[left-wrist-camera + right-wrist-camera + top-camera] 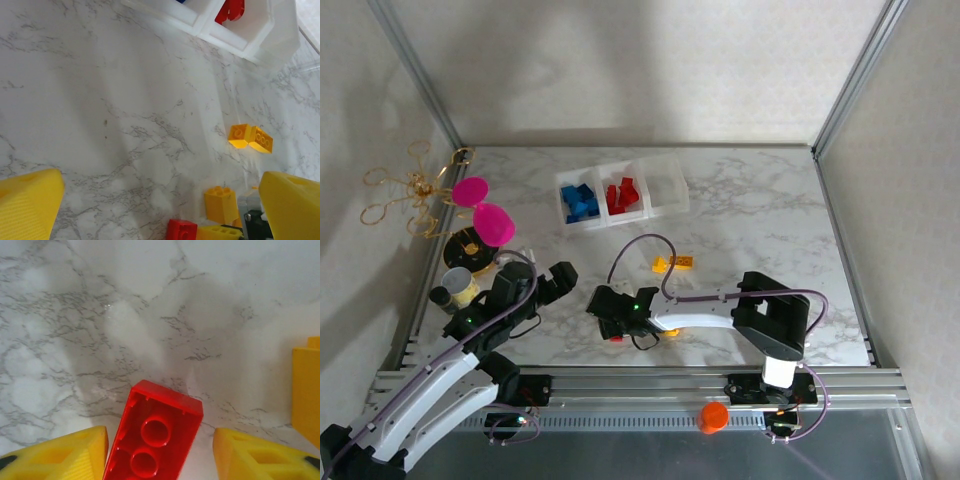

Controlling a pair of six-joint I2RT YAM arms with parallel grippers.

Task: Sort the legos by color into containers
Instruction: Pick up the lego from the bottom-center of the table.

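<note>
My right fingers [65, 455] stood partly apart, one on each side of a red brick [160, 435], and had not clamped it. The left-hand one lay just beside the brick's flank, too close for me to tell if it touched. The right-hand one left a clear strip of bench [75, 315] between itself and the brick. The brick lay on its back with its hollow underside up. Its long axis ran away from my wrist and leaned a little to the right, so its long sides faced the fingers. I judged that a plain squeeze would catch it across the short width.

Off to the right, apart from the brick, stood a yellow brick [306, 390] that I wanted to avoid.

From above, the right fingers [610, 320] sat low over that same brick near the arm bases. My left fingers [555, 280] were spread wide with nothing in them, off to the left. This pick therefore belonged to the right arm.

Farther up the bench, nearly straight ahead, lay the tray [665, 185]. It held blue bricks [580, 203] in its left section and red bricks [623, 195] in the middle one, and I took the middle one as the target. Two yellow bricks [672, 263] lay between me and the tray.
</note>
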